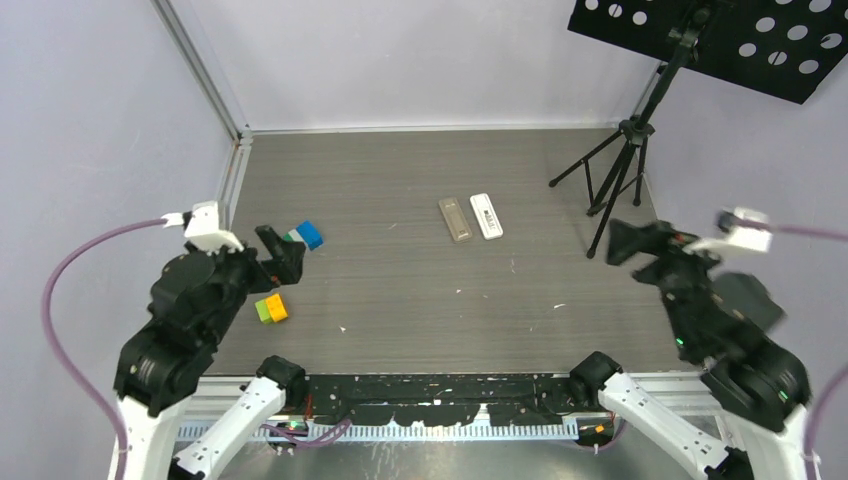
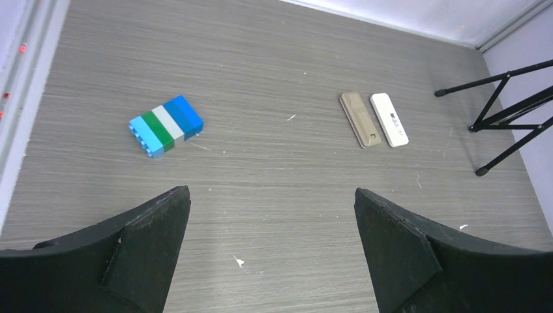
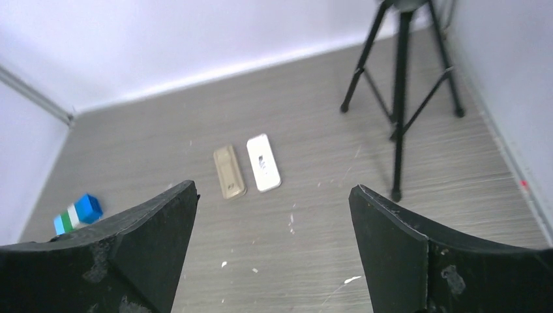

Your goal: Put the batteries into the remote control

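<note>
The white remote control lies face up at mid-table, with small dark markings on its face; it also shows in the left wrist view and the right wrist view. No batteries show in any view. My left gripper hovers at the table's left, open, with bare table between its fingers. My right gripper is at the right, well back from the remote, and its jaws stand wide open with nothing in them.
A translucent grey-tan flat bar lies just left of the remote. A blue-green-white block and a green-yellow-orange block sit near my left gripper. A black tripod carrying a perforated panel stands at the back right. Walls enclose the table.
</note>
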### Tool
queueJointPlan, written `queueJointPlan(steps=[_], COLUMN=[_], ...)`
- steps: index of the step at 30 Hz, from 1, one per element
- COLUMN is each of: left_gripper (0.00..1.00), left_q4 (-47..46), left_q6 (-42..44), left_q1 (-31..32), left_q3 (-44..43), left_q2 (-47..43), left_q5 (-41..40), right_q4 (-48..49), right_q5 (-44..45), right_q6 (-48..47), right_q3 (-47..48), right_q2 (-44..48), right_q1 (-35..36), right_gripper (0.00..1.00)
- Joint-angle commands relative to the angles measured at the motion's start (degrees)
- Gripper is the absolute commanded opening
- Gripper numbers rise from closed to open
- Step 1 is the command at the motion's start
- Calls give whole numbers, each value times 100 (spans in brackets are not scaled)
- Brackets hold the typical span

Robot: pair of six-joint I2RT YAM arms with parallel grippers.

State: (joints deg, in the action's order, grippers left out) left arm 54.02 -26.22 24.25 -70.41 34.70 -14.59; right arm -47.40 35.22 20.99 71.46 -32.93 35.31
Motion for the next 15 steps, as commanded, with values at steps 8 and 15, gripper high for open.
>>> queueJointPlan(steps=[8, 15], left_gripper=[100, 100], left_q4=[1203, 1023], left_q6=[150, -57], left_q1=[-17, -17], left_q3=[-496, -469], left_q2=[-1232, -1457], left_q5=[-378, -253], right_q4=[-876, -925], right_q5=[1162, 1170], right_q6=[-695, -482], right_q3=[883, 787], right_q2=[1169, 1370], right_q1=[20, 24], right_gripper=[92, 92])
